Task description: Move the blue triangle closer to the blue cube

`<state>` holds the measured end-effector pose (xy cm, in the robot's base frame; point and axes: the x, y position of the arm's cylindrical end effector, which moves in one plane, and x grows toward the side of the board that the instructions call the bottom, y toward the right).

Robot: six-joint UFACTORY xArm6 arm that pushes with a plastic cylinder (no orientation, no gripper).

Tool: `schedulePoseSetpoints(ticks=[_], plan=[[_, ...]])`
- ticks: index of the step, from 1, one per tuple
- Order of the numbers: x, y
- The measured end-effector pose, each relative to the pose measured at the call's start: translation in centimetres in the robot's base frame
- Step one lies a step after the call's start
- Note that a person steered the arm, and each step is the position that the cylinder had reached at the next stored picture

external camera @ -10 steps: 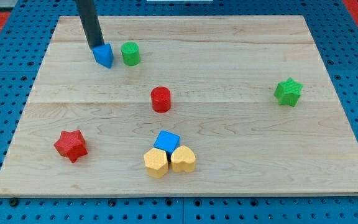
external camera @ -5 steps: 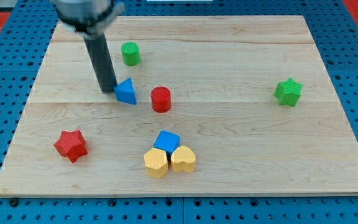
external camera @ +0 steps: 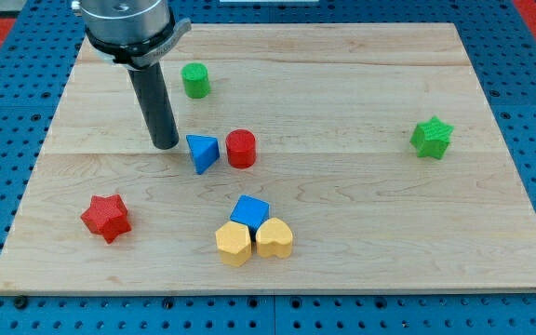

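Note:
The blue triangle [external camera: 202, 152] lies near the board's middle, just left of the red cylinder [external camera: 241, 149], almost touching it. The blue cube [external camera: 249, 211] sits lower down, toward the view's bottom, against a yellow hexagonal block [external camera: 234, 244] and a yellow heart-shaped block [external camera: 274, 238]. My tip [external camera: 166, 144] stands just left of the blue triangle, a small gap apart from it.
A green cylinder [external camera: 194, 80] is near the view's top, right of the rod. A red star [external camera: 106, 218] lies at the lower left. A green star [external camera: 431, 137] is at the right. The wooden board [external camera: 361, 223] rests on a blue pegboard.
The tip pushed the blue triangle from the top left down and to the right, next to the red cylinder. The triangle has turned, and the tip now stands slightly apart from it.

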<state>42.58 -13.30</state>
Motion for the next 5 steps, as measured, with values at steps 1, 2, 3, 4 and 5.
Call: schedulePoseSetpoints(ticks=[1,2,3,4,5], plan=[[1.0,4.0],[4.9,6.3],[7.9,7.6],[8.4,7.4],[8.1,6.0]])
